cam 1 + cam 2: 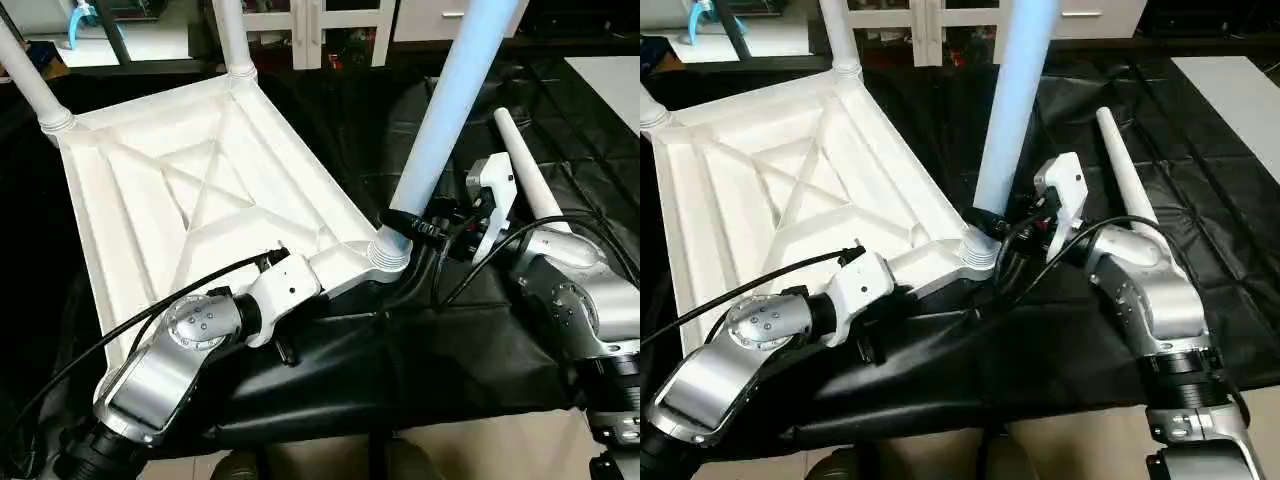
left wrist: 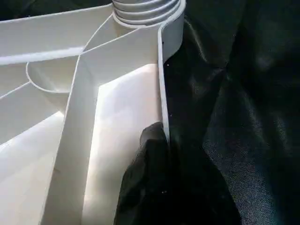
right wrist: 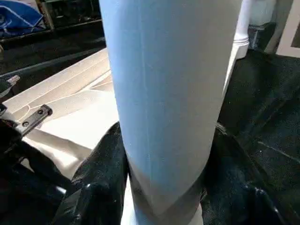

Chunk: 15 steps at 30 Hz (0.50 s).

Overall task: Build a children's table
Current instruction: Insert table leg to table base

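Leg [image 1: 450,110] stands clasped within right gripper [image 1: 400,222].

**Dark cloth, pale floor at my workstation**

From my remote seat I look down on a black wrinkled cloth [image 1: 470,340] draped over the work surface. Beige floor [image 1: 480,445] shows below its near edge. Behind stands white furniture [image 1: 300,25], possibly shelving, beside a white slab [image 1: 610,85] at right.
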### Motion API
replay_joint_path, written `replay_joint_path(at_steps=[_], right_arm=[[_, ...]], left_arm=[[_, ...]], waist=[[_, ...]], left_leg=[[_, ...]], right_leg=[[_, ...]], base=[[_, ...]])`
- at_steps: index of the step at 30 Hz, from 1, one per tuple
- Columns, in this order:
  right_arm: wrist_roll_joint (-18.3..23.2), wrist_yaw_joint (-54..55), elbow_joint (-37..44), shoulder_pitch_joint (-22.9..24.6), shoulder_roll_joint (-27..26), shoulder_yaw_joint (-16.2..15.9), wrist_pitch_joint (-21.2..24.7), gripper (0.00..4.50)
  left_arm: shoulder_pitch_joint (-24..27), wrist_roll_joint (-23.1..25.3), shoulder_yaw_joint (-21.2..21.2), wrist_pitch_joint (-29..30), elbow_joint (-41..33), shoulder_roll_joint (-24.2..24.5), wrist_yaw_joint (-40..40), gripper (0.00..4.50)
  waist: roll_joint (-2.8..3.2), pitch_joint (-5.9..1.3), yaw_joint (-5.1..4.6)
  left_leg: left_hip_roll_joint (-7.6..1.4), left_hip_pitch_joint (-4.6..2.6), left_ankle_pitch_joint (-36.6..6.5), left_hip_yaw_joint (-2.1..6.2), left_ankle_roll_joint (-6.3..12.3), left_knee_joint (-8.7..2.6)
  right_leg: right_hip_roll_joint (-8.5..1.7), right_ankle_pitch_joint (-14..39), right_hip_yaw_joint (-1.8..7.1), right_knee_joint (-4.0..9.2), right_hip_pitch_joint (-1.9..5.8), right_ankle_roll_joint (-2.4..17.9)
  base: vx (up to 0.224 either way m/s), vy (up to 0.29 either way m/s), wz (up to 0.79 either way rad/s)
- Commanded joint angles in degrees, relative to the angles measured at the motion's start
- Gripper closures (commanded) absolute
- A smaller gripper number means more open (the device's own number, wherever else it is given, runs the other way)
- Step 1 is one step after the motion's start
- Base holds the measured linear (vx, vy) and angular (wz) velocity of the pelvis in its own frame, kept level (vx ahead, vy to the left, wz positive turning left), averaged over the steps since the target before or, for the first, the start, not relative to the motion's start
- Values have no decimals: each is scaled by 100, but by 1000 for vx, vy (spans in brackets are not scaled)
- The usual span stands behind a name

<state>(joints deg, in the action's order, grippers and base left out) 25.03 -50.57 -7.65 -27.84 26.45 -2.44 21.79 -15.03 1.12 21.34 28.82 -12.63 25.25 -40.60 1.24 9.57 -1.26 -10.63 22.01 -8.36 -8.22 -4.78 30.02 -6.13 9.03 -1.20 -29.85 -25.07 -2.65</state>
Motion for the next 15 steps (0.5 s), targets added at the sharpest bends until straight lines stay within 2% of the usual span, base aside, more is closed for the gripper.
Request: replay_joint_path(at_steps=[1,4,8,9,10,15], right_arm=[[-322,299,-892,359,-32,-270,673,271],[-358,370,-952,389,-80,-202,435,271],[-196,372,-607,473,-208,35,159,271],[-162,408,-538,479,-238,97,109,271],[-142,442,-488,476,-267,158,14,271],[-22,581,-347,411,-390,453,-173,271]], left_arm=[[251,-11,412,27,196,-23,-177,450],[257,7,412,15,200,-30,-189,450],[263,14,398,9,186,-3,-202,450],[266,16,397,5,187,3,-204,450],[268,19,397,0,190,8,-206,450],[280,55,382,-19,199,0,-235,450]], waist=[[-20,-86,-15],[-9,-82,-20],[-15,-80,-21],[11,-87,-15],[-10,-92,-13],[1,-102,-3]], left_leg=[[-69,-81,-3831,49,-37,-468],[-68,-100,-3957,53,-56,-470],[-65,-93,-3999,64,-49,-475],[-67,-107,-4028,61,-56,-474],[-65,-104,-3979,55,-44,-470],[-75,-72,-3806,37,-27,-479]], right_leg=[[-41,4044,-6,491,4,317],[-35,4099,-15,504,-14,310],[-37,4184,-28,514,-5,268],[-36,4183,-26,521,-12,264],[-39,4150,-20,520,-10,268],[-44,3929,3,476,16,370]], base=[[0,0,0],[0,0,0],[0,0,0],[0,0,0],[0,0,0],[0,0,0]])
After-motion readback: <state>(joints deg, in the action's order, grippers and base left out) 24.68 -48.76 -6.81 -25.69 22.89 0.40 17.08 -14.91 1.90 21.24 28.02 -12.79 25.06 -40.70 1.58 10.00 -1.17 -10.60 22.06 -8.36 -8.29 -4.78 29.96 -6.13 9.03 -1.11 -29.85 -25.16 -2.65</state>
